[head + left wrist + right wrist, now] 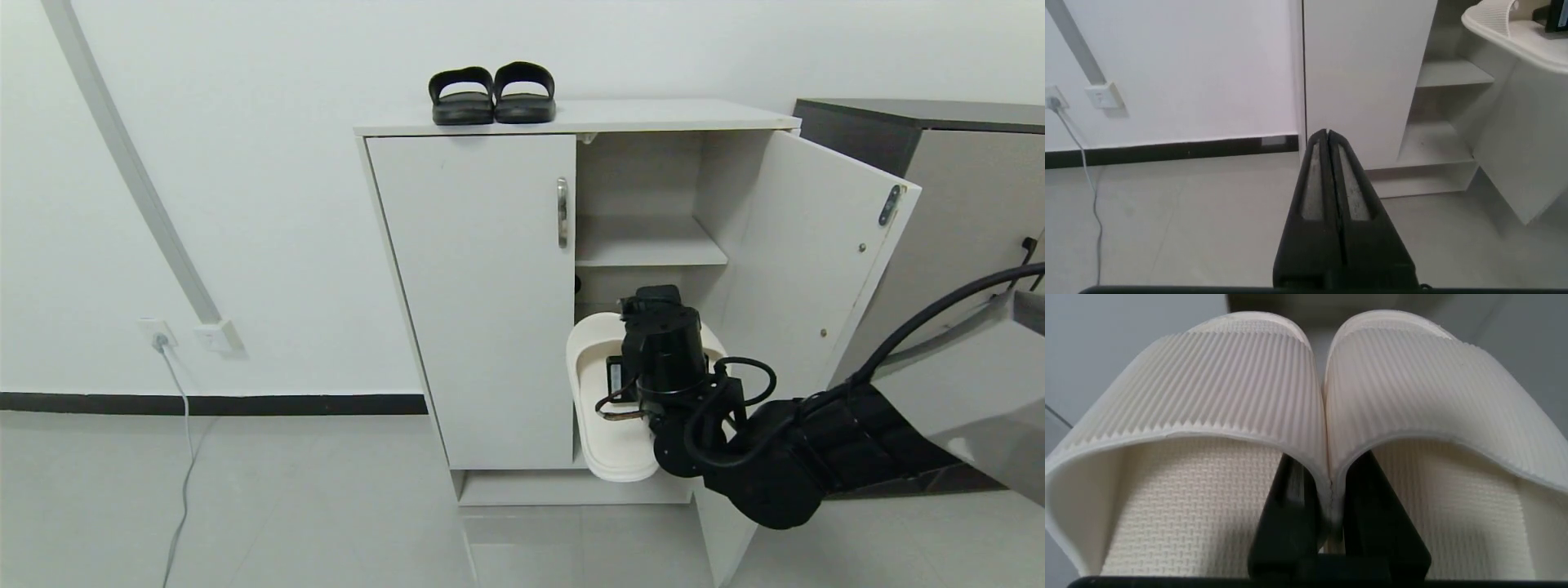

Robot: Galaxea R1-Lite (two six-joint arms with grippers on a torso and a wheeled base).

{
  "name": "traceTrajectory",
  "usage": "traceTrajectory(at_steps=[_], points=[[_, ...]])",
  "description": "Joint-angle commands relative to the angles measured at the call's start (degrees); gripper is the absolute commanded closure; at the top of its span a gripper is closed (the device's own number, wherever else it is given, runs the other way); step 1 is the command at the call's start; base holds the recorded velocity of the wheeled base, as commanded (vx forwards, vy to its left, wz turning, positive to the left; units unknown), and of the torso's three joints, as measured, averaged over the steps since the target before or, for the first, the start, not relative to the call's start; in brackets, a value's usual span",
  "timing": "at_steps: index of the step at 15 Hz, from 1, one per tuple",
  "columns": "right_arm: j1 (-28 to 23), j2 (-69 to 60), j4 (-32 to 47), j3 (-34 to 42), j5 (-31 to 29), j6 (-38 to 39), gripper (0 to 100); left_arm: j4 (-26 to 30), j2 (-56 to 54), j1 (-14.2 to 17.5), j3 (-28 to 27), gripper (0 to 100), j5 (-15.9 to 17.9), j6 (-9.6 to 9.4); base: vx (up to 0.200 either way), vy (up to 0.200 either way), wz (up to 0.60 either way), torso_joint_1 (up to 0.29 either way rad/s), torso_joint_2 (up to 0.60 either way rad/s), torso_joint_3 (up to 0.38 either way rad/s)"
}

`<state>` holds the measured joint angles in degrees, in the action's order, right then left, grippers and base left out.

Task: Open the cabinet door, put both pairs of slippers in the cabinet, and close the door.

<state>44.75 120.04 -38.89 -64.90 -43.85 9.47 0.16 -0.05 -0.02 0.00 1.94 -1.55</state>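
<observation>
A white cabinet [482,310] stands against the wall with its left door closed and its right door [804,269] swung open. A black pair of slippers [492,95] sits on the cabinet top. My right gripper [651,304] is at the open half, level with the lower compartment, shut on a white pair of slippers [608,441] that are still outside the opening. In the right wrist view its fingers [1290,498] pinch the inner strap edges of the white slippers [1208,416] together. My left gripper [1328,143] hangs shut and empty over the floor, left of the cabinet [1372,73].
An upper shelf [645,245] inside the cabinet is bare. A grey cabinet [963,188] stands just right of the open door. A wall outlet with a cable [159,335] is at the left. Grey floor tiles [245,506] stretch in front.
</observation>
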Motion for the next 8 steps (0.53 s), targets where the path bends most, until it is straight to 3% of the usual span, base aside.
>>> traceTrajectory(at_steps=[1, 5, 8], points=[[-0.19, 1.07, -0.05, -0.49, 0.08, -0.07, 100, 0.02, 0.14, -0.06, 0.0, 100, 0.0, -0.39, 0.0, 0.0, 0.0, 0.0, 0.0, 0.0], [-0.1, 1.07, -0.05, -0.49, 0.08, -0.16, 100, 0.02, 0.14, -0.06, 0.0, 100, 0.0, -0.3, 0.0, 0.0, 0.0, 0.0, 0.0, 0.0], [-0.02, 1.07, -0.05, -0.66, 0.26, -0.16, 100, 0.02, 0.14, -0.06, 0.0, 100, 0.08, 0.23, 0.0, -0.2, 0.0, -0.001, 0.0, 0.002]])
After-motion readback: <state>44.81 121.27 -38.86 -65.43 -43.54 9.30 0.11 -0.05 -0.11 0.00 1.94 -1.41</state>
